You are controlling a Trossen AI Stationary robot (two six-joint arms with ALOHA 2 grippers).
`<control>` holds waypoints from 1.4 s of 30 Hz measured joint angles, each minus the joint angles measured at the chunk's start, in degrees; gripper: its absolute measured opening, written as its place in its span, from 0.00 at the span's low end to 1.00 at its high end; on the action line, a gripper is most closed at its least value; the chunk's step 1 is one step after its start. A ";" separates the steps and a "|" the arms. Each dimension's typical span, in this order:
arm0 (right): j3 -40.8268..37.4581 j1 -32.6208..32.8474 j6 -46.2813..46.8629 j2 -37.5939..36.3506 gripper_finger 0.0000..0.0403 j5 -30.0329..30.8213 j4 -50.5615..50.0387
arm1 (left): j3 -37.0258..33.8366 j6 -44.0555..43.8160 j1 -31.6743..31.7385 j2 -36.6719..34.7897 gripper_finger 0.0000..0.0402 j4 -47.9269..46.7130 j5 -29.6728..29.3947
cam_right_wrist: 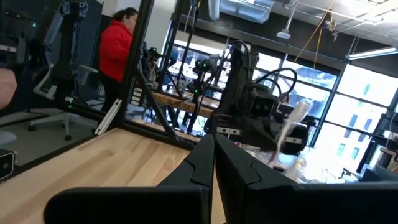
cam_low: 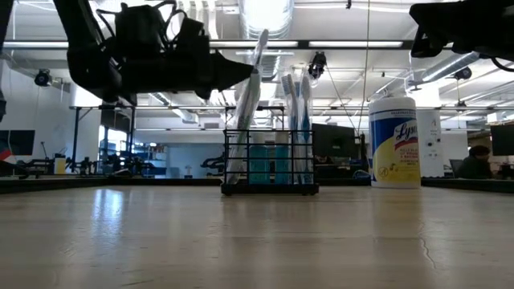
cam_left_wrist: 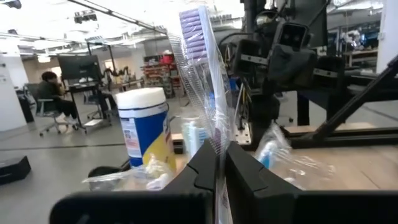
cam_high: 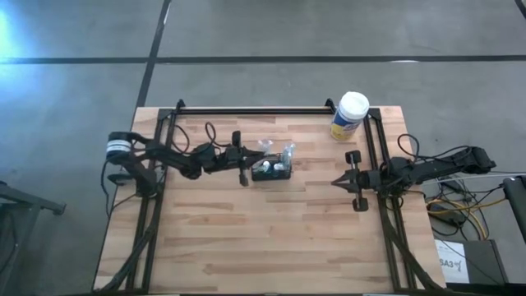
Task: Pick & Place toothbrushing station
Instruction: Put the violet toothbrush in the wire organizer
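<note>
The toothbrushing station, a small black mesh caddy (cam_high: 272,171), stands on the table's middle and also shows in the low view (cam_low: 270,164). Several toothbrushes (cam_low: 294,104) stand upright in it. My left gripper (cam_high: 251,168) is at the caddy's left side, above the table, shut on a clear-wrapped toothbrush (cam_left_wrist: 198,37) with purple bristles. That brush leans in the caddy (cam_low: 250,104). My right gripper (cam_high: 335,182) waits shut and empty to the right of the caddy, and its own view shows it too (cam_right_wrist: 214,149). My left gripper pinches the wrapped toothbrush's shaft (cam_left_wrist: 216,134), below the bristle head, between its two fingers. The fingers come level from the table's left and lie across the brush. The brush stands slightly tilted, its head above the fingers and its lower end (cam_low: 237,164) down in the caddy.
A white-lidded, yellow-labelled wipe canister (cam_high: 348,117) stands at the table's far right, also seen in the low view (cam_low: 394,141). Black frame rails (cam_high: 246,109) run along the far edge and both sides. Bare wood lies toward the near edge (cam_high: 271,247).
</note>
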 joint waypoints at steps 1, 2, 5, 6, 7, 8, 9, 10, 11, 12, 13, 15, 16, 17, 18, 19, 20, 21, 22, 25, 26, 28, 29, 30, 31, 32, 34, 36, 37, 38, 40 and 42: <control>0.00 0.00 -0.02 0.00 0.02 0.00 0.00 | 0.00 -0.26 0.05 0.62 0.03 0.82 -0.09; 0.00 0.00 0.00 0.00 0.02 0.00 -0.01 | 0.00 -0.36 0.08 1.31 0.03 1.37 -0.12; 0.00 0.02 0.02 0.00 0.02 0.00 -0.04 | 0.00 -0.55 0.08 2.85 0.03 1.50 -0.11; 0.00 0.02 0.02 0.00 0.02 0.00 -0.07 | 0.00 -0.55 0.08 3.24 0.03 1.79 -0.11; 0.00 0.02 0.02 0.00 0.02 0.00 -0.09 | 0.02 -0.55 0.08 3.63 0.03 2.04 -0.11; 0.00 0.02 0.02 0.00 0.02 0.00 -0.11 | 0.02 -0.55 0.08 4.07 0.03 1.97 -0.11; 0.00 0.02 0.02 0.00 0.02 0.00 -0.13 | 0.02 -0.55 0.08 4.59 0.03 1.92 -0.11; 0.00 0.02 0.02 0.00 0.02 0.00 -0.13 | 0.00 -0.50 0.08 5.09 0.03 1.82 -0.11; 0.00 0.02 0.02 0.00 0.02 0.00 -0.13 | 0.00 -0.36 0.08 5.45 0.03 1.81 -0.11; 0.02 0.02 0.02 0.00 0.02 0.00 -0.13 | -0.04 -0.14 0.10 5.67 0.03 1.83 -0.13; 0.02 0.02 0.02 0.00 0.02 0.00 -0.15 | -0.12 0.12 0.08 5.84 0.03 1.91 -0.12; 0.02 0.02 0.02 0.00 0.02 0.00 -0.17 | -0.55 0.65 0.08 6.34 0.03 1.94 -0.11; 0.02 0.02 0.02 0.00 0.02 0.00 -0.17 | -0.88 0.81 0.08 6.50 0.03 1.85 -0.11; 0.02 0.02 0.02 0.01 0.02 0.00 -0.20 | -1.16 0.88 0.08 6.59 0.03 1.86 -0.11; 0.03 0.02 0.02 0.03 0.02 0.00 -0.22 | -1.46 0.98 0.08 6.59 0.03 1.92 -0.13; 0.04 0.02 0.02 0.02 0.02 0.00 -0.22 | -1.80 1.04 0.08 6.59 0.03 1.96 -0.13; 0.04 0.02 0.02 0.02 0.02 0.00 -0.23 | -2.11 1.06 0.12 6.59 0.03 1.90 -0.11; 0.04 0.02 0.02 0.02 0.02 0.00 -0.23 | -2.38 1.06 0.15 6.59 0.03 1.89 -0.12; 0.04 0.02 0.02 0.02 0.02 0.00 -0.22 | -2.63 1.10 0.18 6.59 0.03 1.92 -0.11; 0.05 0.02 0.02 0.02 0.02 0.00 -0.22 | -3.32 1.45 0.39 6.59 0.03 1.94 -0.11; 0.07 0.02 0.02 0.02 0.02 0.00 -0.24 | -3.59 1.46 0.40 6.59 0.03 1.96 -0.11; 0.07 0.02 0.02 0.02 0.02 0.00 -0.22 | -3.82 1.50 0.43 6.57 0.03 1.98 -0.11; 0.07 0.02 0.02 0.02 0.02 0.00 -0.23 | -3.87 1.50 0.43 6.59 0.03 2.10 -0.10; 0.07 0.02 0.02 0.02 0.02 0.01 -0.22 | -3.93 1.48 0.44 6.58 0.03 2.44 -0.07; 0.07 0.02 0.02 0.02 0.02 0.00 -0.22 | -3.93 1.43 0.47 6.59 0.03 2.74 0.01; 0.07 0.02 0.02 0.02 0.02 0.00 -0.22 | -3.93 1.11 0.45 6.58 0.03 3.16 0.02; 0.09 0.02 0.02 0.02 0.02 0.00 -0.22 | -3.93 0.19 0.45 6.57 0.06 3.75 0.03; 0.09 0.02 0.02 0.02 0.02 0.00 -0.22 | -3.79 -1.05 0.45 6.57 0.12 3.69 0.02; 0.09 0.02 0.02 0.02 0.02 0.00 -0.22 | -3.74 -1.86 0.45 6.59 0.15 3.68 0.04; 0.09 0.02 0.02 0.02 0.02 0.00 -0.22 | -3.74 -2.46 0.45 6.59 0.18 3.71 0.04; 0.09 0.02 0.02 0.02 0.02 0.00 -0.22 | -3.74 -3.30 0.45 6.59 0.24 3.71 0.04; 0.09 0.02 0.02 0.02 0.02 0.02 -0.22 | -3.74 -3.63 0.45 6.51 0.29 3.73 0.04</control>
